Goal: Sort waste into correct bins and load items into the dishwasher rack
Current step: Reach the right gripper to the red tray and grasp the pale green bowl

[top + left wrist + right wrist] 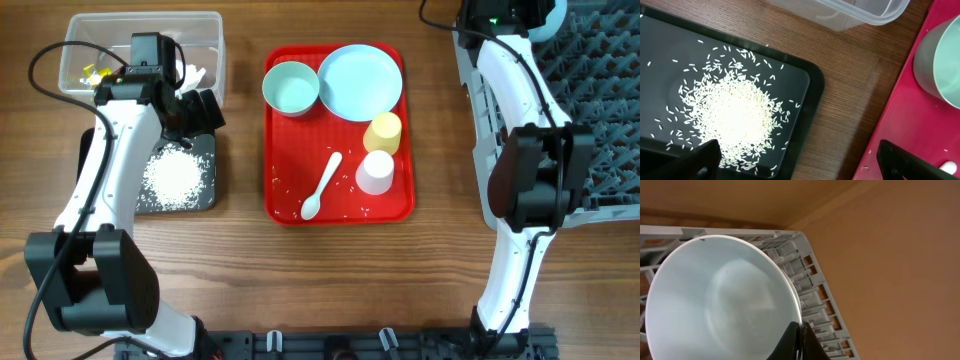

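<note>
The right claw [799,341] is clenched on the rim of a light blue bowl [720,305], which it holds tilted over a corner of the grey dishwasher rack [816,296] (at the far right of the table [240,270] in the overhead view). The left claw [805,162] hangs released with its fingers spread wide. The rice grains [732,117] are heaped in the black tray [670,45] just beyond one fingertip, and the red serving tray [900,120] lies by the other.
</note>
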Robot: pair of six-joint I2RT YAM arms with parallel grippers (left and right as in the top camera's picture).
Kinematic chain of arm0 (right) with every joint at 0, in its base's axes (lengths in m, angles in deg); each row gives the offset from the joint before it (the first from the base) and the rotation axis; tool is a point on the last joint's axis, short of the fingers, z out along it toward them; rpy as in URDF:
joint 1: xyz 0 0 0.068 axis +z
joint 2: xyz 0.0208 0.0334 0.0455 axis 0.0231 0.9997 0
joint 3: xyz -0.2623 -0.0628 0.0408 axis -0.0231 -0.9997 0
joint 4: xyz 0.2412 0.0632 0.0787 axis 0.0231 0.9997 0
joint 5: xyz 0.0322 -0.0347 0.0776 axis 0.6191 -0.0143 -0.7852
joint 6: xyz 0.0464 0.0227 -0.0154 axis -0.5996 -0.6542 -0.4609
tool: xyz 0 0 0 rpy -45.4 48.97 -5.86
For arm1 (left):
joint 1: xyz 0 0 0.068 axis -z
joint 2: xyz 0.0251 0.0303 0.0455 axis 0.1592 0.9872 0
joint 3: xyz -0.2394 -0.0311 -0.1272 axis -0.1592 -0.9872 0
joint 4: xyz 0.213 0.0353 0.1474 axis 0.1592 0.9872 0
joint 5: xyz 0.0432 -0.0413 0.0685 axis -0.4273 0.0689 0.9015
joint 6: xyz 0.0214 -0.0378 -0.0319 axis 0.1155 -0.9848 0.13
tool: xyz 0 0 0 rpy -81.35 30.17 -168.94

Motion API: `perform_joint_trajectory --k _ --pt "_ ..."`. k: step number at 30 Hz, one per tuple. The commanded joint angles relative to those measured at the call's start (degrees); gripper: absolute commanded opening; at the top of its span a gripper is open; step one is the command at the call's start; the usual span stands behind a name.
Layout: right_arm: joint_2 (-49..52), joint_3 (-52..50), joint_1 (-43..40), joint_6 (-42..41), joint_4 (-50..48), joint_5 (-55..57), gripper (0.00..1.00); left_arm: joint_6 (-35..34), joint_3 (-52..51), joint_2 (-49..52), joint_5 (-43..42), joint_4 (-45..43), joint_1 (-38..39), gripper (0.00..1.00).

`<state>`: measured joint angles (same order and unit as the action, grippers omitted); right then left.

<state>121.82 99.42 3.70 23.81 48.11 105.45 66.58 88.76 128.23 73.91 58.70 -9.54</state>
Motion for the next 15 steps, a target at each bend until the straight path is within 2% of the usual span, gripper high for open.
perform_joint_trajectory --k 1,15 --pt "1.09 -0.50 0.09 2.03 -0.11 2.14 0.04 -0.92 -0.37 0.55 -0.50 -0.13 -0.15 1.00" --pt "1.09 -6.29 2.86 2.23 0.35 -0.17 0.04 -0.92 -0.37 0.55 -0.50 -0.13 -0.15 1.00"
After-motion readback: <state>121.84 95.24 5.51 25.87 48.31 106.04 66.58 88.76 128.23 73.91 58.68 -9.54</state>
